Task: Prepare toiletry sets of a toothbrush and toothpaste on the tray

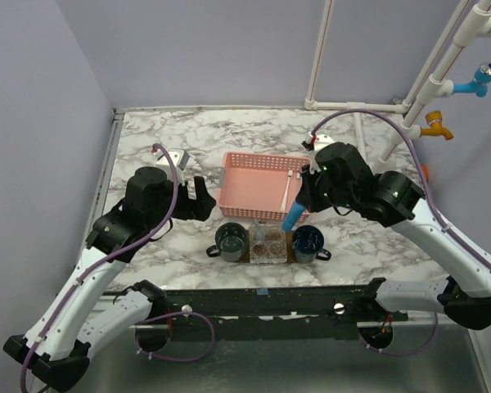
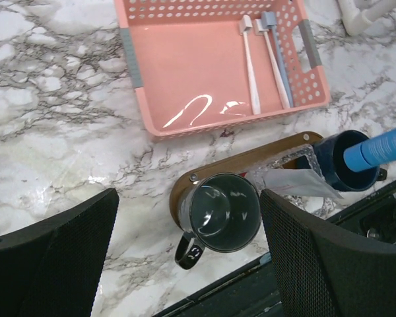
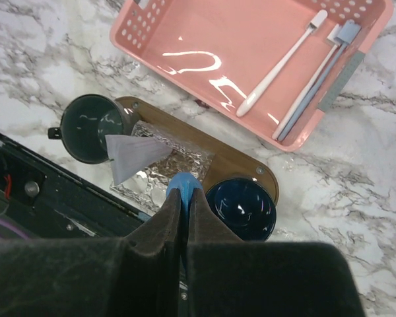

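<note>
From above, the right hand [image 1: 299,206] is pinched shut on a blue stick [image 1: 293,219] that slants down toward the clear box between the cups, just in front of the pink basket [image 1: 262,157]. The step looks to be standing that stick in the clear box. It wants a slow, straight drop with the low end lined up with the box, since a sideways push could tip the box or shove it along. The left hand [image 1: 202,199] hangs wide and holds nothing, near the basket's left wall and clear of the work. In the left wrist view the stick's low end shows against the blue cup's mouth, though it is still above it, so letting go only once it rests in the box seems wise. The cup stands on the right end of the tray [image 2: 247,160], a dark brown wooden board with rounded ends lying on the marble tabletop [image 2: 53,99] just beside the basket's near wall, and a green cup [image 2: 221,211] stands on its other end. The toothbrush [image 2: 251,66], slim and all white with a small head, lies flat in the basket, not yet on the tray, with two more brushes [image 2: 277,59] close beside it. In the right wrist view the closed fingers hide most of the stick, so whether it is a tube or a brush handle cannot be told. A white folded packet [image 3: 135,153] rests on a clear box [image 3: 185,160] between the two cups.
</note>
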Available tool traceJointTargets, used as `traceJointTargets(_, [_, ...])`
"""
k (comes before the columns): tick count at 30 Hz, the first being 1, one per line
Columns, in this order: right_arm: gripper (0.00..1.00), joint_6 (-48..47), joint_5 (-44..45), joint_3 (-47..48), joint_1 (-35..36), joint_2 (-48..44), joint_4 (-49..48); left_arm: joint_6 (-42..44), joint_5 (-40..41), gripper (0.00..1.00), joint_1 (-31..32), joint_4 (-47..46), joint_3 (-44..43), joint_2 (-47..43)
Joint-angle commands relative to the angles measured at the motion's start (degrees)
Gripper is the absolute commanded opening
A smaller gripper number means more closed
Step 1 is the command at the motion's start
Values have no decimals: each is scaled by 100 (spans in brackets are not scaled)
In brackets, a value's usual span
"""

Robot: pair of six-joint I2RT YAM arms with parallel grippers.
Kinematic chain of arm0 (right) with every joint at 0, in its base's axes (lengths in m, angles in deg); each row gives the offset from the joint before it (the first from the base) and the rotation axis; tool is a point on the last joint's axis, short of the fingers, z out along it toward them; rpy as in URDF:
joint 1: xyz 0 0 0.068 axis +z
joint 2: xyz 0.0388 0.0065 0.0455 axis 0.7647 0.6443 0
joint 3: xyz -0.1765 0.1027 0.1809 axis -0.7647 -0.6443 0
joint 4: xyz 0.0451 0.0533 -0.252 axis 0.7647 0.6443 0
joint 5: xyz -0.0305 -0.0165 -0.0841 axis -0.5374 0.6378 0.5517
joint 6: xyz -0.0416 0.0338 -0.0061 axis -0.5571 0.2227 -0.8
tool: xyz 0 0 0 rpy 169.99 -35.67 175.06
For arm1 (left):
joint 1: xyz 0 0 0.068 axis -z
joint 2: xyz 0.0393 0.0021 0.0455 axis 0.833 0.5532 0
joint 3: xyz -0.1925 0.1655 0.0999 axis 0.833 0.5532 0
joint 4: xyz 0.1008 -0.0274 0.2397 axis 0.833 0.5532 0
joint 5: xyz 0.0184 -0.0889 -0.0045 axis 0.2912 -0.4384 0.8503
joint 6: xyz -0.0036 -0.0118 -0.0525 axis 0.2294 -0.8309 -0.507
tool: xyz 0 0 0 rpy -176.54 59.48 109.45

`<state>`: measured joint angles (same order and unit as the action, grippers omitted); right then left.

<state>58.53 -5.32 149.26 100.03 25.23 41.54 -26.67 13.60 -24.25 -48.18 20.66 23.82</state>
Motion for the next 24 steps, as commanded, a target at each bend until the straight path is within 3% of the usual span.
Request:
traceJointTargets(1, [0,-83,-78,-269,52,15,-343,-183,-138,87,-422,-71,155,-99])
traceJointTargets(10, [0,92,103,-543,379,188,-700,-313,-135,87,-895,-265,561,-145])
traceJointTargets(24, [0,325,785,-768,837,368,-959,-240,-238,86,-940,-668,1169,-245])
